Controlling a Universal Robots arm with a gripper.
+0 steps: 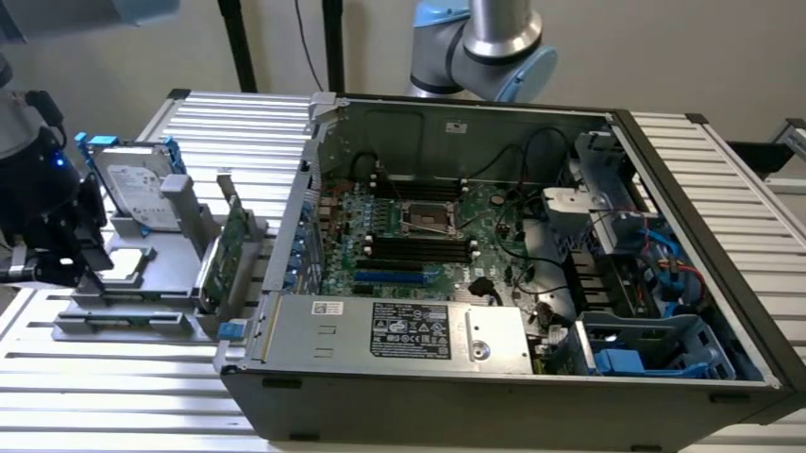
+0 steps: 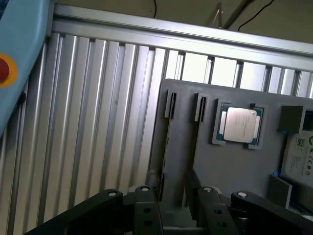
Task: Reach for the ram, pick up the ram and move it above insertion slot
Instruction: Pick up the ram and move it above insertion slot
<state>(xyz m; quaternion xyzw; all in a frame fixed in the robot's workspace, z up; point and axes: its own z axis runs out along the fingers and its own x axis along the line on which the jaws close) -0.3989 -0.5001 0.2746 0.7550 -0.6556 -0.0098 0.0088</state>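
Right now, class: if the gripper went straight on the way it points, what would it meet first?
The gripper would likely meet the grey holder plate first, though depth is unclear.

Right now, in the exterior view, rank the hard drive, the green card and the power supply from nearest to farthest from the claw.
1. Hard drive: upright on the grey stand, right beside the claw, exterior view's left.
2. Green card: at the stand's edge nearest the case.
3. Power supply: inside the case, camera-side wall.
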